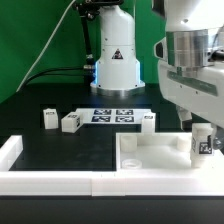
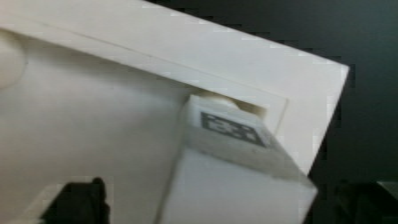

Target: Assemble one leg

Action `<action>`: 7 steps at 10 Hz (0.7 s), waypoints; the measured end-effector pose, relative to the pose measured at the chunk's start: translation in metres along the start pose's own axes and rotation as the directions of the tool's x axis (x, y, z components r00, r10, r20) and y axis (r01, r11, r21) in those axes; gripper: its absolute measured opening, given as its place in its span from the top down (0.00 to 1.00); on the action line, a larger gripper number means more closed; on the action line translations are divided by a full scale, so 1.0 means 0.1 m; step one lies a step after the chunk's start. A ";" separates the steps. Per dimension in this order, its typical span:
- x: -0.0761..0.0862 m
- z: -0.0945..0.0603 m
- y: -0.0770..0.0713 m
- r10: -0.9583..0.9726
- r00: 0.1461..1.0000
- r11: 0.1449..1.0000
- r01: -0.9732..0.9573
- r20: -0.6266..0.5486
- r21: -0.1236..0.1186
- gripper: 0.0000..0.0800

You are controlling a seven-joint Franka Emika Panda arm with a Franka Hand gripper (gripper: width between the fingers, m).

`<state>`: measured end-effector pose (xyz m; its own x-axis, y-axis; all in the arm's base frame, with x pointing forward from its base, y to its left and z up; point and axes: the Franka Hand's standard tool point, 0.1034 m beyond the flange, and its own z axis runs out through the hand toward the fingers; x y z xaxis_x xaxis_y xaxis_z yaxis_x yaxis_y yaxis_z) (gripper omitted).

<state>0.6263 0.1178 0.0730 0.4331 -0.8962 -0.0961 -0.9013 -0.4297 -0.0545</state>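
The gripper (image 1: 203, 142) is open around the leg (image 1: 203, 143), which stands upright on the white square panel (image 1: 150, 156), at the panel's three o'clock corner.

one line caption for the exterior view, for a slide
Panda claw opening around a white leg at the corner of the square panel; three spare legs wait by the marker board.

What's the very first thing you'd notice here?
The big silver-white end effector at the exterior view's right, open around a small white plastic leg post with a black-and-white marker at the corner of the wide white square panel. Behind, three more small white posts lie beside the marker board.
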 end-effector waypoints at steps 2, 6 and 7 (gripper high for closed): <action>-0.05 0.00 -0.01 -0.245 0.969 0.969 0.245 -0.008 -0.008 0.19; -0.08 -0.01 -0.03 -0.668 0.744 0.743 0.667 -0.011 -0.052 0.19; -0.07 -0.02 -0.03 -0.754 0.656 0.655 0.753 -0.005 -0.063 0.19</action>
<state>0.6265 0.1250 0.0754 0.9642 -0.2646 -0.0175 -0.2652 -0.9631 -0.0459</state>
